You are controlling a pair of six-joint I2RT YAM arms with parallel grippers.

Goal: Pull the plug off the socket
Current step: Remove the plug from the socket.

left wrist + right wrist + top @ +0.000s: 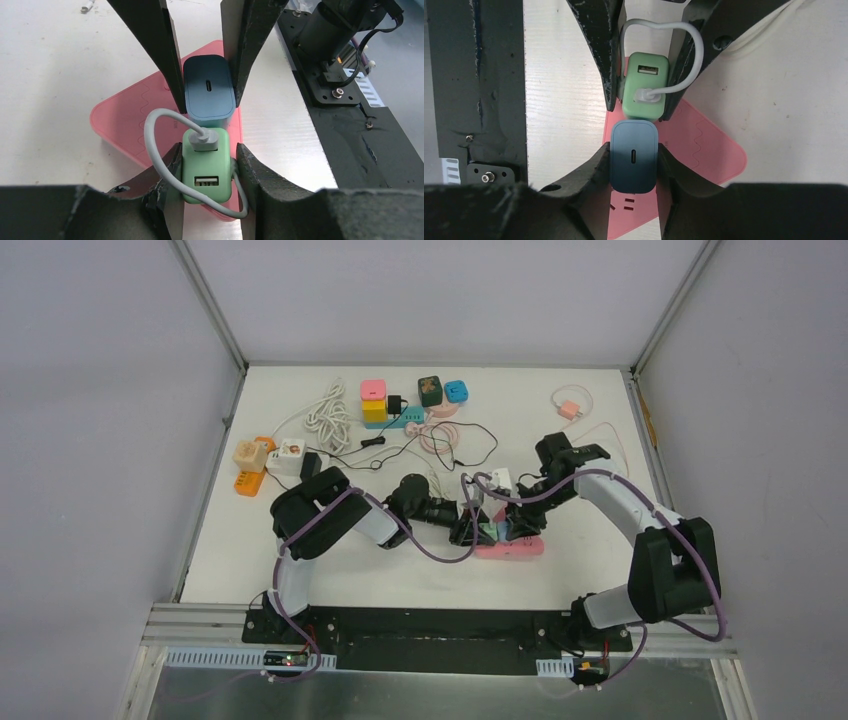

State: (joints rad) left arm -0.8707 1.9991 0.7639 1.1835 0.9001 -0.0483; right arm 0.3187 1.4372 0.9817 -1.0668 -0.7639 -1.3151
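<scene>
A flat pink socket strip [527, 549] [127, 125] [709, 150] lies on the white table between the arms. Two plugs stand side by side on its top, with their prongs hidden. My left gripper [207, 161] [466, 531] is shut on the green plug [206, 172] [645, 85], which has a white USB cable [150, 145] looping out of it. My right gripper [634, 152] [516, 524] is shut on the blue plug [634, 160] [209, 92], facing the left gripper from the opposite side. The two pairs of fingers nearly meet over the strip.
At the back of the table lie a coiled white cable [328, 415], pink and yellow cubes [374, 400], a teal strip [407, 419], an orange strip with adapters [250, 468], a pink charger [571, 410] and loose black cable [470, 445]. The black base plate [440, 625] borders the near edge.
</scene>
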